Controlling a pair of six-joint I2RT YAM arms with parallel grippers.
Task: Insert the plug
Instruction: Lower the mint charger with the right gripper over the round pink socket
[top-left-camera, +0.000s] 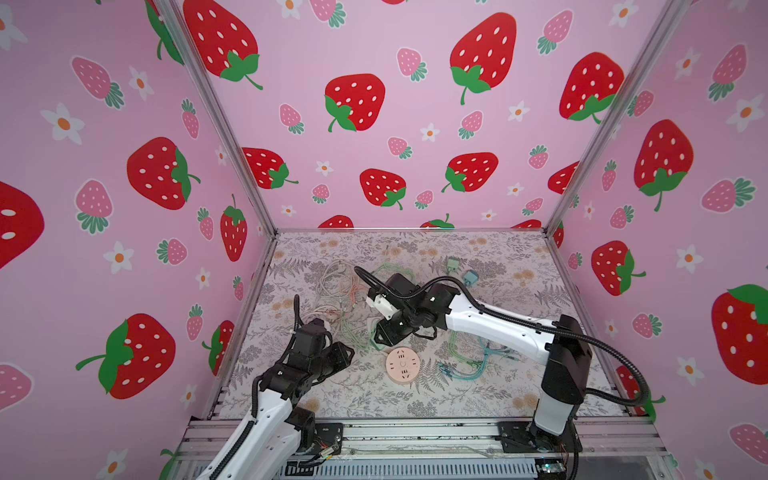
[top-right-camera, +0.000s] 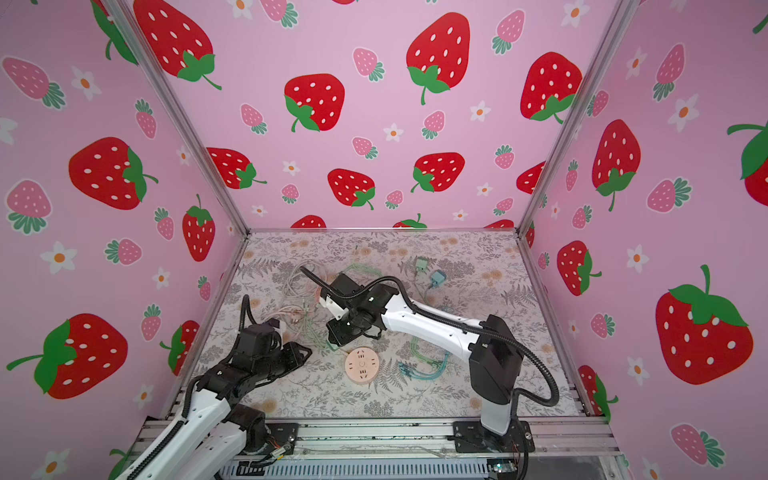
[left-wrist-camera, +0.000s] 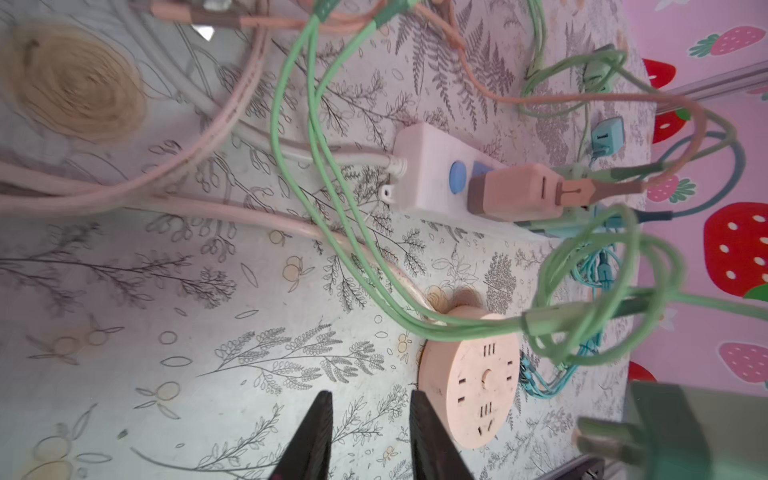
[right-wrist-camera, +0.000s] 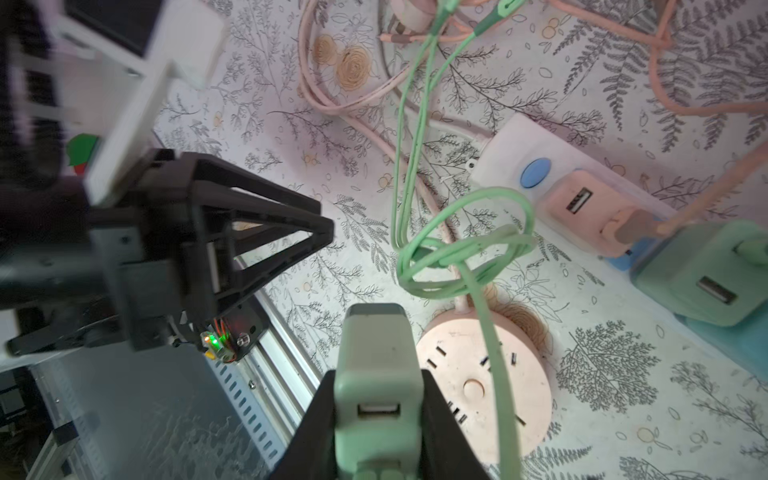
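no legible text, no labels, no numbers

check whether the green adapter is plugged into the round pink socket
Out: the right pincer grips the green adapter clear of the round socket, its prongs bare in the left wrist view.

green plug (right-wrist-camera: 376, 374): matt plastic. round socket (right-wrist-camera: 486, 386): matt pink plastic. green cable (right-wrist-camera: 494, 357): smooth rubbery jacket. table (left-wrist-camera: 208, 291): smooth printed sheet. 6 o'clock frame rail (top-left-camera: 415, 434): bare metal.
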